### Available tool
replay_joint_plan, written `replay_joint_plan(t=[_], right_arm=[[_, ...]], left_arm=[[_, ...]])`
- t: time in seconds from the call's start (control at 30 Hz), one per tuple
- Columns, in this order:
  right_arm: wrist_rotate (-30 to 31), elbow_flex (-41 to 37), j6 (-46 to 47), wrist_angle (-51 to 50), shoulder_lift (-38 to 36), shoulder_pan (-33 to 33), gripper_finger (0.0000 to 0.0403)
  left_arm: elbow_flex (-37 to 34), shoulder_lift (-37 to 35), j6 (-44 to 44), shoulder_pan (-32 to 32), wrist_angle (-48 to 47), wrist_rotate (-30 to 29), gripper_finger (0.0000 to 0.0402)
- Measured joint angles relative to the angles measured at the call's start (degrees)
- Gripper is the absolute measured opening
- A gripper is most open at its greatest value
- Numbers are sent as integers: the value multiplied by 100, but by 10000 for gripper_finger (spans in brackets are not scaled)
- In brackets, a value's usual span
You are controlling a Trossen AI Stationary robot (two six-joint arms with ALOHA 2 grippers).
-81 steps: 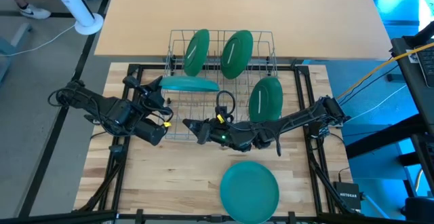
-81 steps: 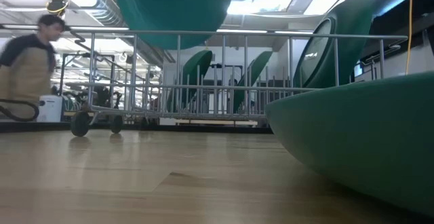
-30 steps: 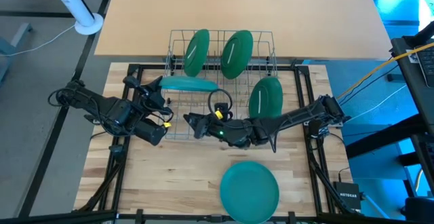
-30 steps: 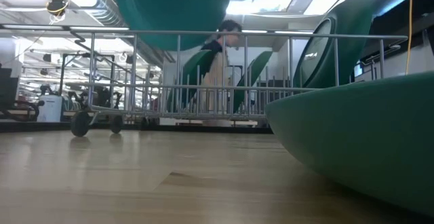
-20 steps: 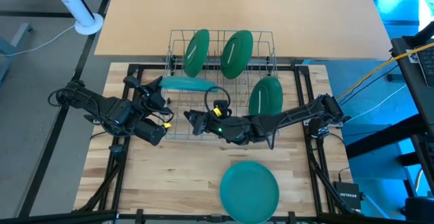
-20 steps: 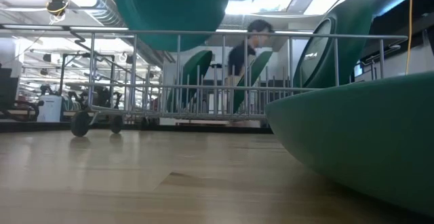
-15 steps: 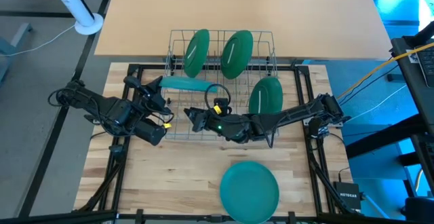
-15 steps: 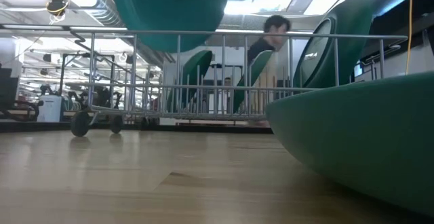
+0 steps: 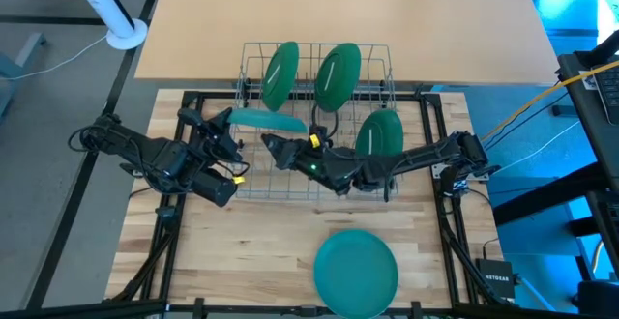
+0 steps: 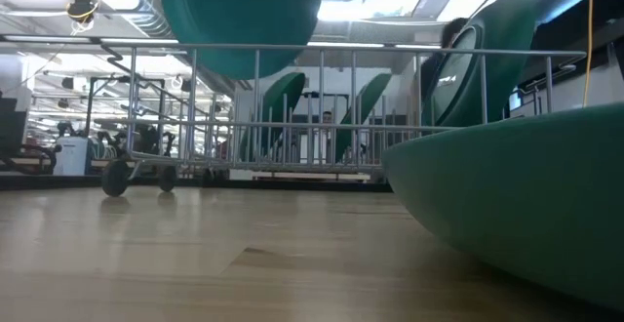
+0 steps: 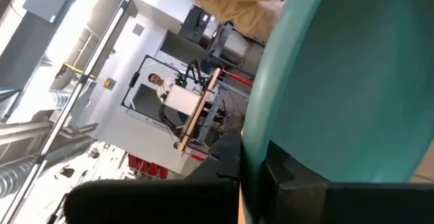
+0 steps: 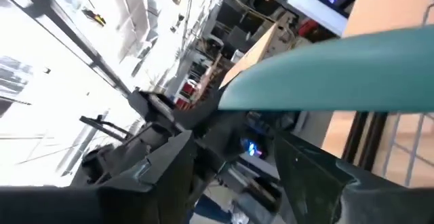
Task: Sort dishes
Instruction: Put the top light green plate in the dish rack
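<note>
So the bench (image 9: 242,242) is the biggest thing here, light wood, with the wire rack (image 9: 314,116) sitting toward its far edge. I'll place everything off the rack.

Five green plates in total. One lies flat (image 9: 356,273) on the bench, well in front of the rack and clear of both arms. Three stand on edge in the rack: two side by side in the back row (image 9: 280,73) (image 9: 337,76), and one at the rack's right front corner (image 9: 378,141).

The fifth plate (image 9: 266,119) is the one being handled. It's held above the rack's left side, edge-on from overhead, so it looks like a thin teal sliver. The left pincer (image 9: 221,126) sits just off the rack's left edge and is clamped tight on that plate's rim; in the left wrist view the plate (image 11: 352,81) fills most of the frame right past the fingers.

The right pincer (image 9: 272,146) reaches in over the front middle of the rack, just below and beside the held plate. Its jaws stand partly apart with nothing between them. In the right wrist view the plate's rim (image 12: 325,81) runs across just ahead of the fingers (image 12: 163,176), not touching.
</note>
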Motion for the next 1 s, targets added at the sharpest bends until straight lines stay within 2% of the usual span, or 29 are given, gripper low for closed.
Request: replay_joint_plan(t=[0.3, 0.63, 1.0], right_arm=[[960, -1, -23, -153, 2, -32, 209], [991, 0, -12, -295, -7, -137, 209], [1142, 2, 21, -899, -7, -183, 209]], left_arm=[[0, 4, 155, -152, 371, -2, 0], [0, 139, 361, -344, 695, -26, 0], [2, 822, 344, -380, 778, -81, 0]])
